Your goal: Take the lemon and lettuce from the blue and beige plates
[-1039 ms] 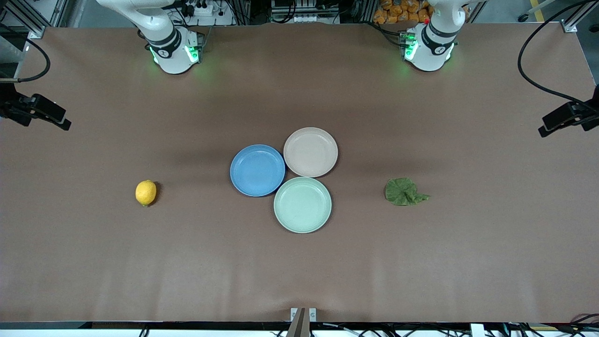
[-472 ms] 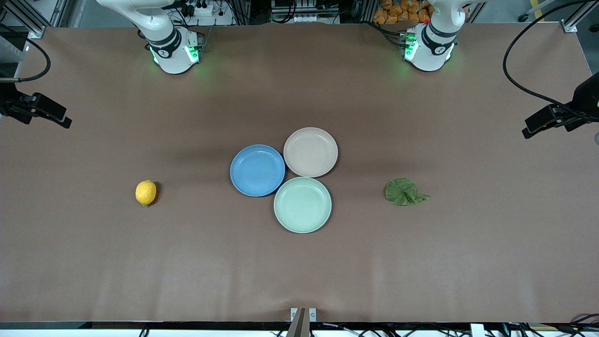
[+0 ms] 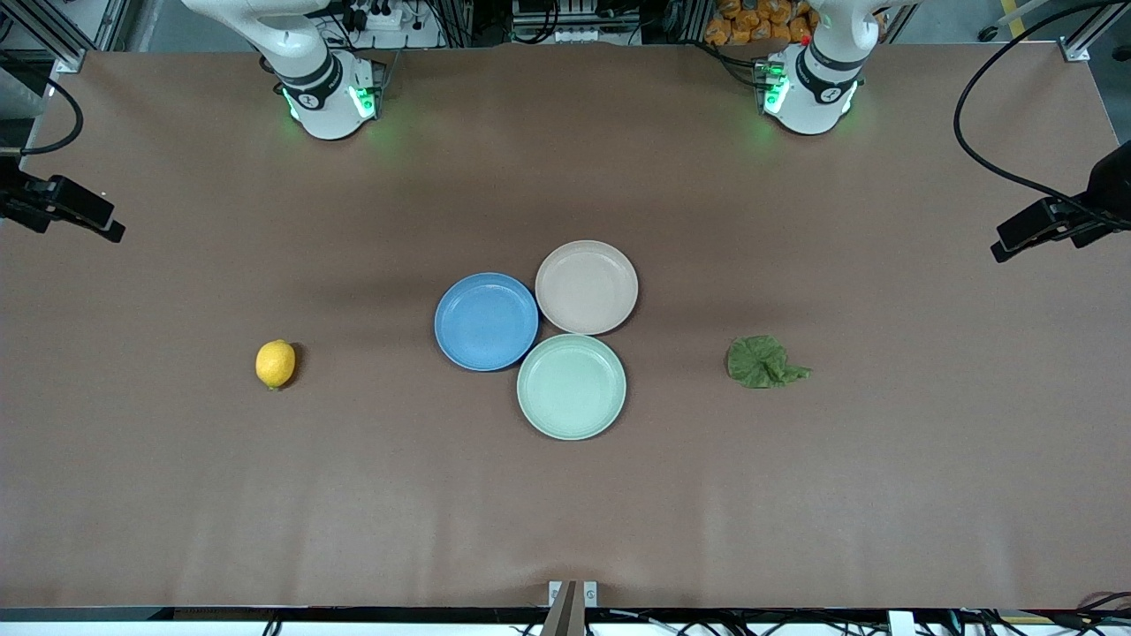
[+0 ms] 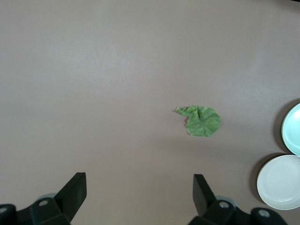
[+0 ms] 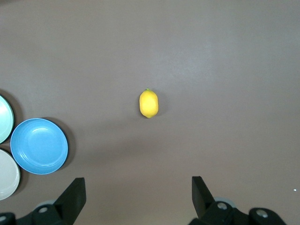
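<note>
Landmark: blue plate (image 3: 486, 321), mid desk (image 3: 177, 495).

Beige plate (image 3: 586, 287) touches blue plate, a bit farther from front cam, toward left arm's end. Mint plate (image 3: 571, 386) touches both, nearer to front cam. All 3 plates bare, nothing on them.

Lemon (image 3: 275, 363) not on any plate: sits on desk, well apart from blue plate, toward right arm's end, slightly nearer to cam. Lettuce (image 3: 762, 361) also on desk, well apart from blue plate, toward left arm's end, past beige and mint plates.

Left gripper (image 4: 140, 190): up high over desk near lettuce, fingers wide apart, holds nothing. Right gripper (image 5: 139, 193): up high over desk near lemon, fingers wide apart, holds nothing.

Handling, a guess only:
- Lemon: prob. firm, light, smooth skin, may roll or slip. Best to pinch across the fat middle, not the pointy ends.
- Lettuce: prob. very light, soft, floppy, easy to tear. Lies flat, so hard to get under. Best to grab the raised crinkly part near the middle, gently.
</note>
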Robot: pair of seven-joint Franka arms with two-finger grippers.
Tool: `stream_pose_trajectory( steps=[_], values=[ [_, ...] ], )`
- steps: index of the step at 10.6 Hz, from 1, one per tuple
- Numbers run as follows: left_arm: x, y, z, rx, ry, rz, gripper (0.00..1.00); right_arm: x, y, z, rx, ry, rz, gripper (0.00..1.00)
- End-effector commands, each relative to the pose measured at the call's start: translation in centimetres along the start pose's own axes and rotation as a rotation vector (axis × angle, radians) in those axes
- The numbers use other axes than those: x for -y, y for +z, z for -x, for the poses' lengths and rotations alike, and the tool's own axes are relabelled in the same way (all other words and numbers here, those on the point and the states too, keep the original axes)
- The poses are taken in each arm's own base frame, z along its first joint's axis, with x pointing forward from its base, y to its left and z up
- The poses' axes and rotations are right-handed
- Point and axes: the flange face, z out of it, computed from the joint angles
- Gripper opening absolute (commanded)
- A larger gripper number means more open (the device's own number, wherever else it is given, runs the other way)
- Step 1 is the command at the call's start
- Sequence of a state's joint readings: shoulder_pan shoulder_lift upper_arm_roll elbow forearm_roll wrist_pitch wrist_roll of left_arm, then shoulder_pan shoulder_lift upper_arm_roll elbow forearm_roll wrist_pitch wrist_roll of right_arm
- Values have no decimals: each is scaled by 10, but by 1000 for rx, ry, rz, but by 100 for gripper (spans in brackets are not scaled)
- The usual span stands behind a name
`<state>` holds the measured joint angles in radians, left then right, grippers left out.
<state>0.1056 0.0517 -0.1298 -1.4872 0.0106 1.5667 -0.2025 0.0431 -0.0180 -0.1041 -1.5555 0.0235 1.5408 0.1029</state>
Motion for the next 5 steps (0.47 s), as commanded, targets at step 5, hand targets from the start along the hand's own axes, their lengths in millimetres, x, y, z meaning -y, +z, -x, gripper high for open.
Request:
stream_pose_trajectory(
  steps=[5],
  values=[
    [1,-18,11,-18,-4,9,100,0,-2,-2,-3,-12,-1,100]
  ],
)
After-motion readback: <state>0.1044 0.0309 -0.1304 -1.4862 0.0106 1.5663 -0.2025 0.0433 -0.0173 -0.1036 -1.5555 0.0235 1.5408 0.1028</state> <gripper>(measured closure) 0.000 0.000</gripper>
